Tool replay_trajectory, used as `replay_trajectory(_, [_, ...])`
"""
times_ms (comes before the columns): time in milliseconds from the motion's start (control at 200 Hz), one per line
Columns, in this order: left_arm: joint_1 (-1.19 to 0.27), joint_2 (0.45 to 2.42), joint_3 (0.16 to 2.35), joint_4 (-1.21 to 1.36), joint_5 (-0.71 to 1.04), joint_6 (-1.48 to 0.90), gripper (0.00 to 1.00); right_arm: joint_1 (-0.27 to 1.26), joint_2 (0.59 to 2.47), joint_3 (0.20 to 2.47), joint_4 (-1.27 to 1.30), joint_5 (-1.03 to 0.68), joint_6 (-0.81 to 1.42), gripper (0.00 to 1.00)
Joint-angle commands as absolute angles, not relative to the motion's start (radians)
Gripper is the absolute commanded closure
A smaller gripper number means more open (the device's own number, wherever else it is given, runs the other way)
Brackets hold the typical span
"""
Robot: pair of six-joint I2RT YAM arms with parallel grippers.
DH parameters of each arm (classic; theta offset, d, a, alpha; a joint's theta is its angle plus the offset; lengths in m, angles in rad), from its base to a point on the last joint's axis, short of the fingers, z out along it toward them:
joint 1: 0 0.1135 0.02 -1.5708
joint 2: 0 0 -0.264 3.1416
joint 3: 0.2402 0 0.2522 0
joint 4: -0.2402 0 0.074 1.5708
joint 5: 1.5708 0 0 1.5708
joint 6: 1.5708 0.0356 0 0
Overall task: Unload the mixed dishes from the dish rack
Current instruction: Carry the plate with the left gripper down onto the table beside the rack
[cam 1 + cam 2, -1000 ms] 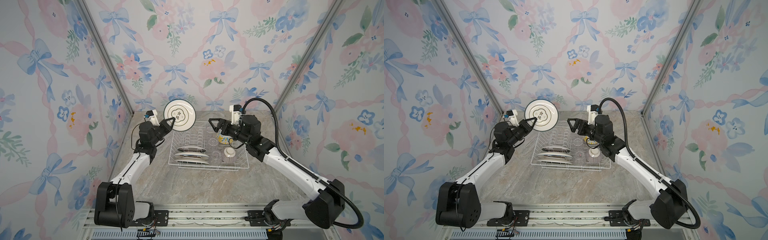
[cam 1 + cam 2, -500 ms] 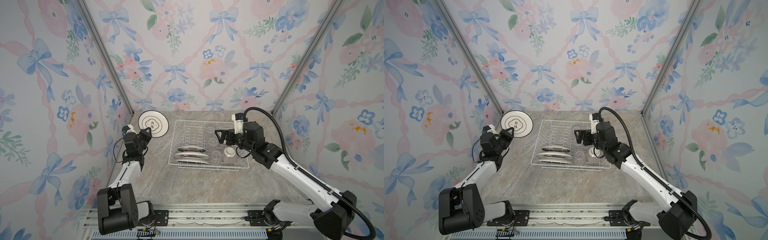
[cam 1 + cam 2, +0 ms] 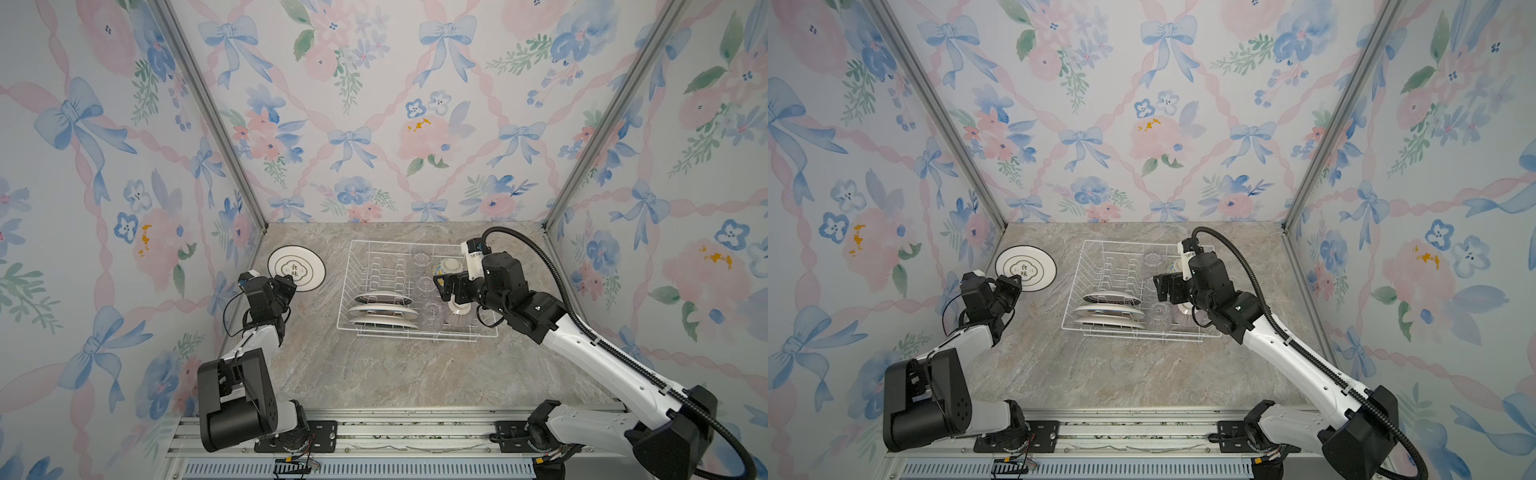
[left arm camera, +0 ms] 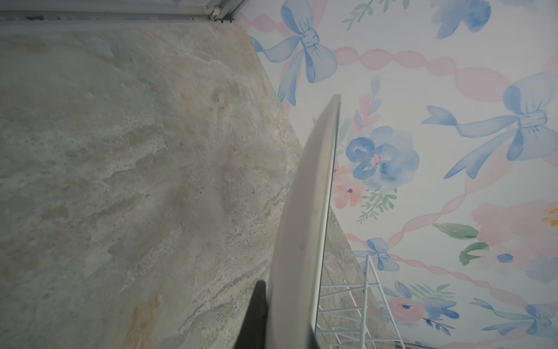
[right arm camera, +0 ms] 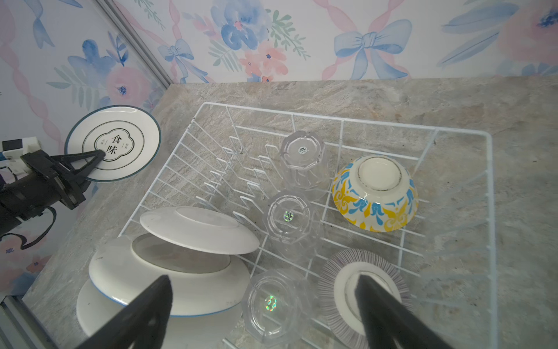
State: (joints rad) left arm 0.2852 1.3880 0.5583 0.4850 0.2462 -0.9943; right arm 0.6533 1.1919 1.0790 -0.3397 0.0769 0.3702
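left pincer [image 3: 292,277]: clamped on the plate [image 3: 291,259], fingers reaching in from the rim toward the printed middle.
plate: white with a dark rim, out of the rack and carried just beyond the left pincer. Its printed face is up toward the top camera and it is edge-on to the wrist camera. Whether its far rim touches the tabletop I cannot tell.
right pincer [image 5: 263,279]: jaws wide apart and empty, hanging over the near end of the rack [image 3: 390,242].
near cup [image 5: 270,302]: clear glass, straight below the gap of the right pincer, base up, long axis upright.
striped bowl [image 5: 335,272]: upside down under one finger of the right pincer, just beside the near cup. A closing jaw could catch it.
far cups [image 5: 288,216]: two more, base up, in a row leading away from the right pincer.
yellow-blue bowl [image 5: 374,205]: upside down, beyond the striped bowl.
rack plates [image 5: 196,226]: leaning among the prongs, under and beyond the other finger.
nearer arm: the right arm is over the rack. The left is well apart from it and loaded.
tabletop [image 3: 374,374]: flat with a stone pattern. By my reading there is room under the left pincer for the plate.
walls [image 3: 374,124]: floral paper on three sides, one close beside the left pincer, so there is little room to swing.
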Motion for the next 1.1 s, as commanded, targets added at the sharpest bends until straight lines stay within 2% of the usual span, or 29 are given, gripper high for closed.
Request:
replay_trajectory(0, [0.298, 1.449, 0.583, 0.531, 0.291, -0.961, 1.00, 0.669, 1.200, 1.068, -0.380, 0.119, 0.350, 0.03])
replay_trajectory(490, [0.301, 1.638, 0.625, 0.547, 0.348, -0.935, 1.00, 0.676, 1.221, 1.086, -0.427, 0.163, 0.347, 0.03])
replay_trajectory(890, [0.302, 1.667, 0.621, 0.547, 0.348, -0.928, 0.62, 0.676, 1.238, 1.114, -0.470, 0.177, 0.345, 0.03])
replay_trajectory(985, [0.303, 1.667, 0.616, 0.545, 0.349, -0.924, 0.59, 0.676, 1.238, 1.113, -0.472, 0.179, 0.348, 0.03])
replay_trajectory(1060, [0.302, 1.664, 0.609, 0.542, 0.342, -0.923, 0.46, 0.676, 1.239, 1.112, -0.475, 0.181, 0.351, 0.03])
replay_trajectory(1095, [0.302, 1.664, 0.606, 0.541, 0.338, -0.923, 0.43, 0.676, 1.240, 1.112, -0.476, 0.181, 0.353, 0.03])
